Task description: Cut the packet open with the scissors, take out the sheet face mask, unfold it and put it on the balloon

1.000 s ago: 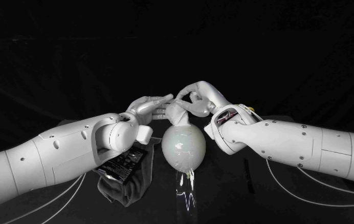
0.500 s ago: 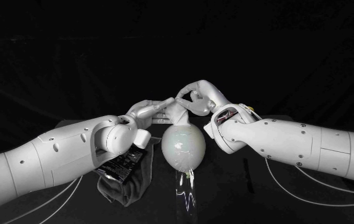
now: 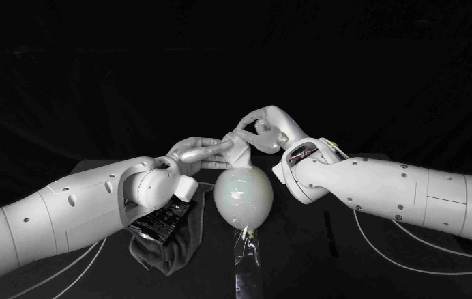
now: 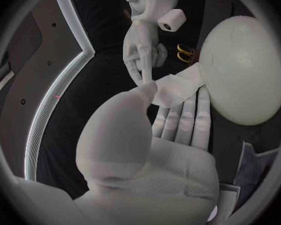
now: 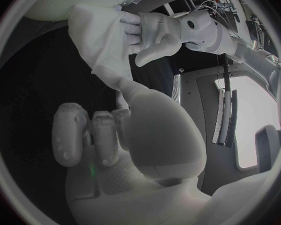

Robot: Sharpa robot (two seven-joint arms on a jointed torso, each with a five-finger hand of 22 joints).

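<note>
Only the right robot hand (image 3: 260, 130) pinched the sheet face mask (image 3: 236, 147) (only partly unfolded) just above the balloon (image 3: 243, 196), where uneven pulls could tear or drop it.

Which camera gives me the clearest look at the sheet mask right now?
Right wrist view: the sheet mask hangs broad between the left hand and right hand. Left wrist view shows a smaller piece beside the balloon; head view, a sliver among fingers.
</note>
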